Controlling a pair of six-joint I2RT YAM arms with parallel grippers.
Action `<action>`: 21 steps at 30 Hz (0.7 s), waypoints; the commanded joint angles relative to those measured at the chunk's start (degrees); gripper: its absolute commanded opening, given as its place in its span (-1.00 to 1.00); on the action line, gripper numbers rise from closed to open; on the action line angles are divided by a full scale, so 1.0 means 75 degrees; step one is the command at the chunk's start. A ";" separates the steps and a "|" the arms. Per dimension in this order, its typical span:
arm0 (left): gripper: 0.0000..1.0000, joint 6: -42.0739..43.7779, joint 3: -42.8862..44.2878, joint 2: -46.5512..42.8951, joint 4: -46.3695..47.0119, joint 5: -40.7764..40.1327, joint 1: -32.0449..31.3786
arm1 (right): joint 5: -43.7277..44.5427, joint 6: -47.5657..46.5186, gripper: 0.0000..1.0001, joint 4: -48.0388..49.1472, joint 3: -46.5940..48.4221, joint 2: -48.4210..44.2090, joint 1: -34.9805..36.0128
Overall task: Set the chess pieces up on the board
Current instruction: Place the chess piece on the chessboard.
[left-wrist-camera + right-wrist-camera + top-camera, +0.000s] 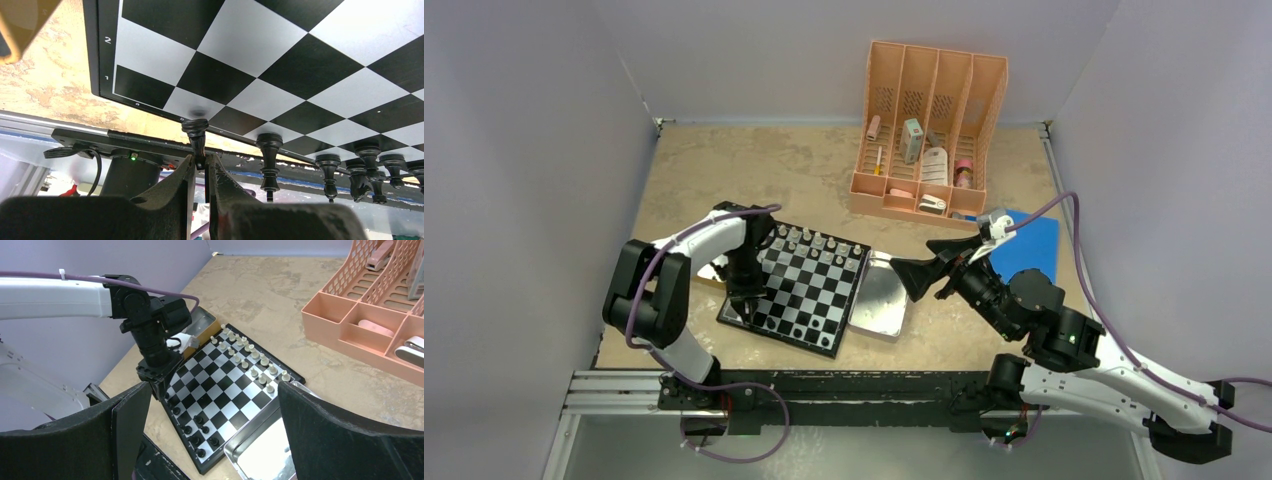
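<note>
Black piece [196, 131] held just above the near-edge row of the board [102, 60], its head pinched between the almost closed fingers of my left gripper [201, 161]. Other black pieces [270, 152] stand in the same row to that gripper's right, and white pieces [250, 357] line the board's edge beyond it. My right gripper [214, 390] is spread wide and holds nothing, with the board ahead of it and a silver tray [250, 455] just beneath.
</note>
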 commanded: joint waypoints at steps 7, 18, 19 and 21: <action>-0.71 -0.0044 0.0262 0.0012 -0.0152 -0.0094 -0.0085 | 0.0070 -0.0089 0.98 0.0260 0.0363 -0.0106 -0.0006; -0.67 -0.0108 0.0407 0.0072 -0.0229 -0.0506 -0.0096 | 0.0070 -0.0093 0.98 0.0288 0.0334 -0.0107 -0.0013; -0.67 -0.0113 0.0405 0.0073 -0.0216 -0.0515 -0.0097 | 0.0064 -0.0101 0.98 0.0284 0.0327 -0.0107 -0.0007; -0.67 -0.0114 0.0411 0.0065 -0.0222 -0.0525 -0.0097 | 0.0065 -0.0104 0.97 0.0284 0.0338 -0.0107 -0.0006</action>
